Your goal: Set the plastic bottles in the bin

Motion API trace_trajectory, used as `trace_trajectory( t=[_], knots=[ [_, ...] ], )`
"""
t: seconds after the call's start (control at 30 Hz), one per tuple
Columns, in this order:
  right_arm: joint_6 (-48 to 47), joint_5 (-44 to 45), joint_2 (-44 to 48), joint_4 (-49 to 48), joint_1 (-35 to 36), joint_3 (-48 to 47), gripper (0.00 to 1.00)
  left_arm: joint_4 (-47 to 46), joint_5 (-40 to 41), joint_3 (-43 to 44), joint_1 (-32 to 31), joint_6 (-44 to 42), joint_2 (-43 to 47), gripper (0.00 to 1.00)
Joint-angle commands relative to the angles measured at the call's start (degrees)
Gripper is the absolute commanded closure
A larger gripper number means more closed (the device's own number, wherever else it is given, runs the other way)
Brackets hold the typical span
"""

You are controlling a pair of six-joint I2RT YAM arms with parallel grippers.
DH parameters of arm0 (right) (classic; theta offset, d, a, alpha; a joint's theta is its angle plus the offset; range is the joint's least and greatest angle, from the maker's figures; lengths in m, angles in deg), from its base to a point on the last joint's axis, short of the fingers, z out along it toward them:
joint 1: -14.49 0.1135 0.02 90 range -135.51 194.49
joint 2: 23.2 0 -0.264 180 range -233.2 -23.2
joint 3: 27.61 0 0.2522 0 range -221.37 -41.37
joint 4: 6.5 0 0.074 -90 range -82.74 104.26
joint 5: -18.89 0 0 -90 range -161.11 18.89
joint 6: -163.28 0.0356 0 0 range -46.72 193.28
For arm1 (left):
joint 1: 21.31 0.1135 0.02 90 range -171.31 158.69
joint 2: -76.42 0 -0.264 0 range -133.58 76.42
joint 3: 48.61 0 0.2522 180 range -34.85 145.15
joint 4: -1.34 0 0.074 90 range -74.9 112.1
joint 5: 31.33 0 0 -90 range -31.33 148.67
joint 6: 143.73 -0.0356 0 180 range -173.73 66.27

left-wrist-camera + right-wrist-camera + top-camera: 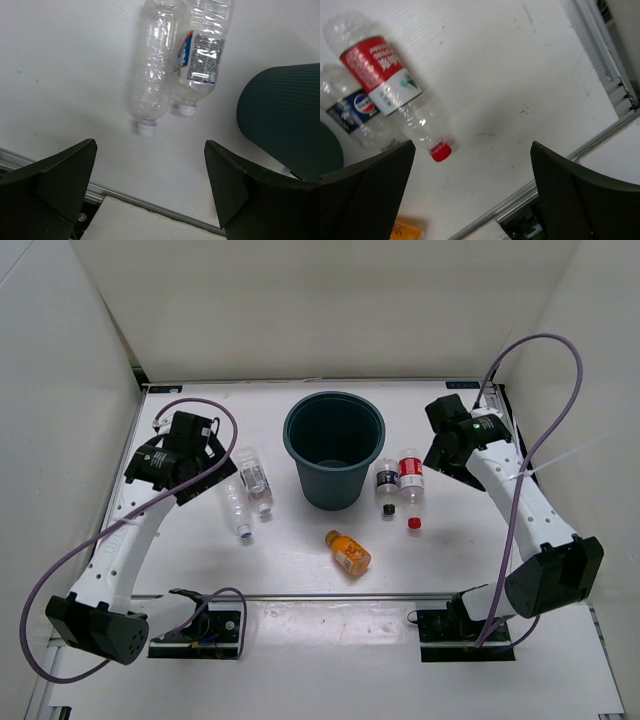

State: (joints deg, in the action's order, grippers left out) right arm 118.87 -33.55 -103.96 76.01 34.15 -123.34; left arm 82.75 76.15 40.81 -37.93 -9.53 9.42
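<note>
**No bottle in the bin; both arms poised for a first pick**

From where I sit, the bin (335, 488) stands upright at the middle of the table (300, 570), towards the far side, and I can see nothing inside it. All five plastic bottles lie on their sides around it.

Just left of the bin are the two clear bottles, one bare (150, 75) and one with a printed label (200, 55). They lie side by side and touching, white caps pointing towards the near edge. Just right of the bin lie the dark-labelled bottle (387, 483) and the red-labelled bottle (385, 75), also pressed together, with the red cap at the near end. The short orange bottle (348, 552) lies alone, near of the bin and a little to its right.

The left gripper (150, 150) hangs above the clear pair with its fingers spread wide and nothing between them. The right gripper (472, 147) hangs beside the red-labelled bottle, likewise spread and empty.

I judge this to be the approach before the first grasp. Next, either arm must descend and straddle one bottle across its width. The neighbours leave no room for a finger between them, so I would go for the outer bottle of a pair. These thin bottles look likely to roll or flex under the squeeze.
</note>
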Motion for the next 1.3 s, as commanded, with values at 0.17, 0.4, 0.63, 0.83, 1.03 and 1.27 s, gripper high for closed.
trace_trajectory(
  t=[0.17,0.4,0.63,0.83,1.03,1.27],
  knots=[
    [-8.51,-11.82,-11.50,0.84,-0.85,-1.16,0.00,2.39,-1.65,1.33,3.61,-1.23,-2.42,0.00],
    [-12.01,-20.15,-16.36,-8.98,-2.08,0.32,0.00,-0.60,-5.61,0.53,3.61,-2.63,-5.41,0.00],
    [-14.73,-29.91,-26.90,-13.20,-5.33,-3.72,0.00,-0.60,-7.63,3.09,3.61,-2.63,-10.86,0.00],
    [-14.21,-31.14,-31.66,-15.74,-7.44,-3.72,0.00,-0.60,-8.16,4.14,3.61,-2.63,-13.24,0.00],
    [-14.21,-32.99,-31.23,-18.48,-10.34,-0.03,0.38,-1.74,-10.36,3.62,3.61,-3.16,-15.87,0.00],
    [-7.63,-28.42,-20.43,-6.19,-10.96,-6.86,0.65,-3.58,-10.88,3.62,4.23,-2.11,-16.41,0.00]
  ],
)
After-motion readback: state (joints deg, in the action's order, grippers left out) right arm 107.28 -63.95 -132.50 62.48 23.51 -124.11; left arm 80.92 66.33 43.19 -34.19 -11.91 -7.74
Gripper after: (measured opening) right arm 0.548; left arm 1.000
